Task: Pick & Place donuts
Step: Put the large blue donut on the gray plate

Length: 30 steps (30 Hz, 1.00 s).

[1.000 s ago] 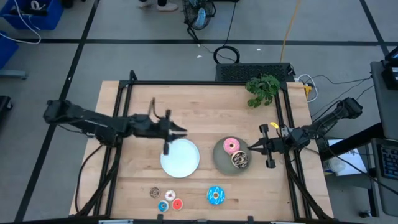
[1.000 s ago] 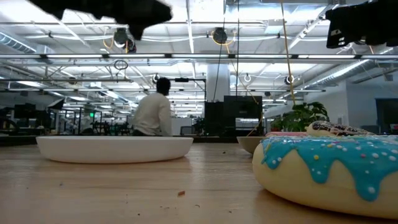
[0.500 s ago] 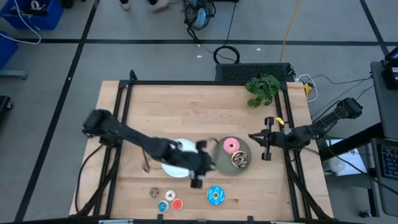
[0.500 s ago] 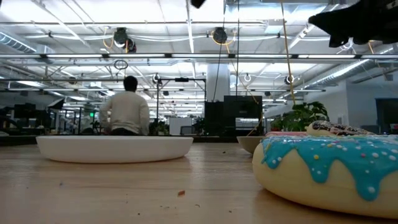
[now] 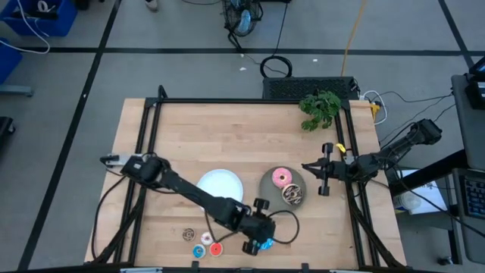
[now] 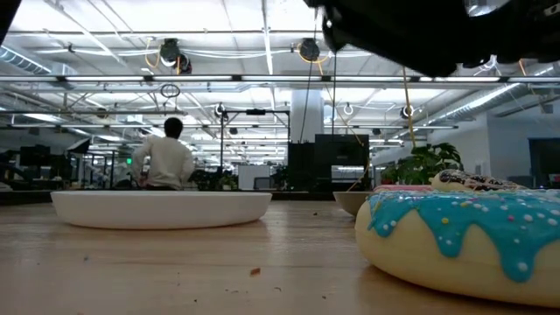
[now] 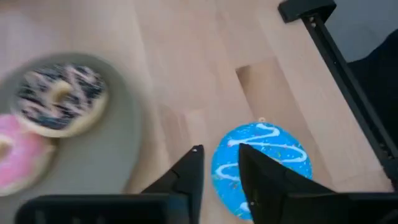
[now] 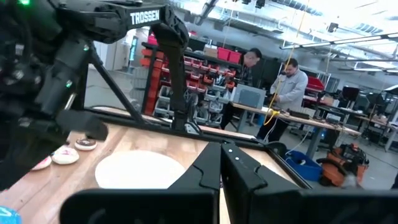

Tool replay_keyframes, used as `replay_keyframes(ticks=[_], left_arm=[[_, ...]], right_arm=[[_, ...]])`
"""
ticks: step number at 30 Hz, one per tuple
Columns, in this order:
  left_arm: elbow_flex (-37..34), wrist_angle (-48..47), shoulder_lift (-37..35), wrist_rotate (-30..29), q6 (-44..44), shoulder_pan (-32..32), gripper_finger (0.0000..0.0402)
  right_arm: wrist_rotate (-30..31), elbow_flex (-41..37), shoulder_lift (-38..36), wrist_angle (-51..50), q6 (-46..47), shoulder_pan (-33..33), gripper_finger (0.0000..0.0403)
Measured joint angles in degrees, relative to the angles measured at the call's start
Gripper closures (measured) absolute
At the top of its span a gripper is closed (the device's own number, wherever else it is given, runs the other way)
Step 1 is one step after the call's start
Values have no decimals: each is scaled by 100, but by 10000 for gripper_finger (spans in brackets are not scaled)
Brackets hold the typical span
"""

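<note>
The blue sprinkled donut (image 7: 261, 163) is shown lying flat on the bare wood at the near edge of the table (image 5: 227, 129), right of centre, outside both plates. In the high view it is almost wholly hidden beneath the left gripper (image 5: 258, 236); in the low view it fills the right foreground, with nothing touching it. The pink donut (image 5: 282, 178) and the dark brown drizzled donut (image 5: 292, 195) are seen resting on the grey plate (image 5: 269, 193), just beyond the blue one. The four mini donuts (image 5: 201, 243) are clustered on the wood to the left, and the white plate (image 5: 220, 189) carries nothing.

Within the last second the left arm has been swung from above the white plate, across it, to a position directly over the blue sprinkled donut. In the left wrist view its jaws are seen parted by a narrow gap, with one fingertip over the ring's edge; nothing is held, and the gap looks too small for the ring. The jaws have been opening during this interval.

The change is read as the approach phase of a pick. Further opening and a descent would be expected before a grasp can be made.

The right gripper (image 5: 322, 178) is held fully closed and empty at the right edge of the table, just beside the grey plate, hardly displaced over the same interval.
</note>
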Motion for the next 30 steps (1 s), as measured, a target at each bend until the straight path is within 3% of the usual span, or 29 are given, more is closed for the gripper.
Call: replay_keyframes(ticks=[7, 12, 18, 30], left_arm=[[717, -676, 567, 324, -1007, 34, 151], [626, -956, 605, 447, -1195, 62, 101], [374, -660, 608, 380, -1384, 135, 105], [-360, 254, 606, 852, -1456, 208, 150]], right_arm=[[-2, 0, 2, -64, 298, 0, 403], [-2, 0, 2, -49, 302, 0, 403], [-2, 0, 2, -68, 302, 0, 403], [-4, 0, 1, -197, 427, 0, 403]])
